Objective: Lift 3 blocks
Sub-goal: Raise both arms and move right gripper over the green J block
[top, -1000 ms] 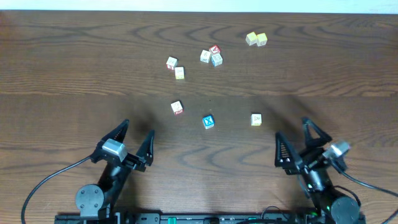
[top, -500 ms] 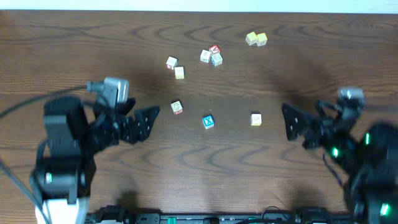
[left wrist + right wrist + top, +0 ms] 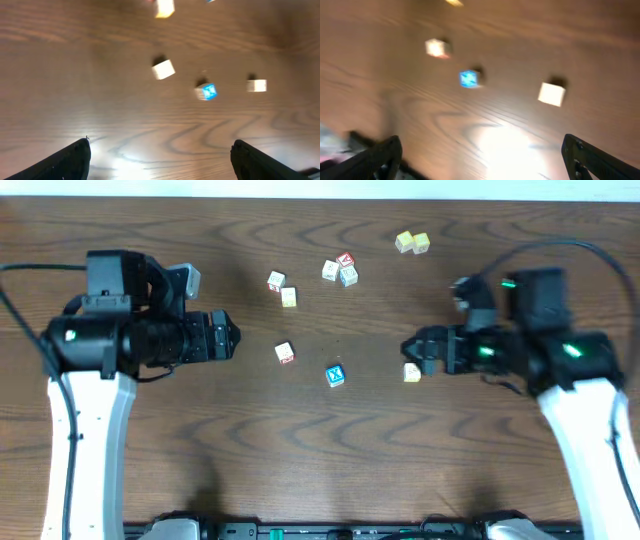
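Observation:
Three blocks lie in a loose row mid-table: cream with red trim [image 3: 285, 353], blue with a white X [image 3: 335, 375], cream with yellow trim [image 3: 411, 372]. My left gripper [image 3: 228, 338] hovers left of the red-trim block, apart from it. The right gripper [image 3: 412, 350] hangs high above the yellow-trim block. In the left wrist view the red-trim block [image 3: 163, 69], blue block [image 3: 206, 92] and yellow-trim block [image 3: 256, 85] sit beyond the open left gripper [image 3: 160, 150]. The blurred right wrist view shows the yellow-trim block [image 3: 552, 94], blue block [image 3: 469, 78] and red-trim block [image 3: 438, 48] ahead of the open right gripper [image 3: 480, 147]. Neither gripper holds anything.
Farther back stand a pale yellow pair of cubes [image 3: 412, 243], a cluster with a red-topped cube [image 3: 340, 270], and two more cubes [image 3: 282, 288]. One of those shows at the left wrist view's top edge [image 3: 164, 7]. Bare wood surrounds the blocks.
Both arms have swung up from the front edge and out over the table, closing in on the row of blocks from either side. The left jaws have spread wider.

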### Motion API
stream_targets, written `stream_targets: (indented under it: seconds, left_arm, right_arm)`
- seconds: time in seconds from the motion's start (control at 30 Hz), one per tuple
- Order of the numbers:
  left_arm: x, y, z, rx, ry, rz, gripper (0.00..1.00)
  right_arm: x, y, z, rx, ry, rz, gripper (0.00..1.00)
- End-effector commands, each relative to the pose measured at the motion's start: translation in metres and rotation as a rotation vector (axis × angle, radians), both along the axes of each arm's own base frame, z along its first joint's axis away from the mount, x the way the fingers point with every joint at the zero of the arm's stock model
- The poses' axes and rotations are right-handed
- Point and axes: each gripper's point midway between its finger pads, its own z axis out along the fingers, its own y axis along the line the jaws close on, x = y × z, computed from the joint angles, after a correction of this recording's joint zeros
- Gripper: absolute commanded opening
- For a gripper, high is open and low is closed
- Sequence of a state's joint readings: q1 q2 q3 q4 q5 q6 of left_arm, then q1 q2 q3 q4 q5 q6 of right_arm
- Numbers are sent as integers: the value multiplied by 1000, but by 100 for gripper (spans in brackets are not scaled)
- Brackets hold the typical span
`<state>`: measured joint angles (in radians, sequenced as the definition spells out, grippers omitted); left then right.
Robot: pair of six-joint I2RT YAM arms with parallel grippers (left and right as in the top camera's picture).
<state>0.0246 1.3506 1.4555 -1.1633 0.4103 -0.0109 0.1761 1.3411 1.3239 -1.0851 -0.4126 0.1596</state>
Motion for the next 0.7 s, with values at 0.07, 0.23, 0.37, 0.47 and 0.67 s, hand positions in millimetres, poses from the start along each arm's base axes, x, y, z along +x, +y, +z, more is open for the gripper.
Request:
stream_targets:
  seconds: [0.07,0.23,0.37,0.47,0.67]
  left_arm:
    - [10,12,-14,56,49,32,90]
    - [14,12,-24,56,83,32,90]
    - [16,12,-29,56,101,31,90]
    - [16,12,-30,56,104,31,90]
    - [16,12,-30,56,104,31,90]
  right_arm:
    - [28,-22,-37,-274,41,-156,99]
    - [34,-25,-69,-323,133,-187,88]
    - [40,-28,-98,-369,206,-207,75]
    - [42,-25,-121,-391,259,-193,76]
    - [47,-21,-156,-417,321,-176,76]
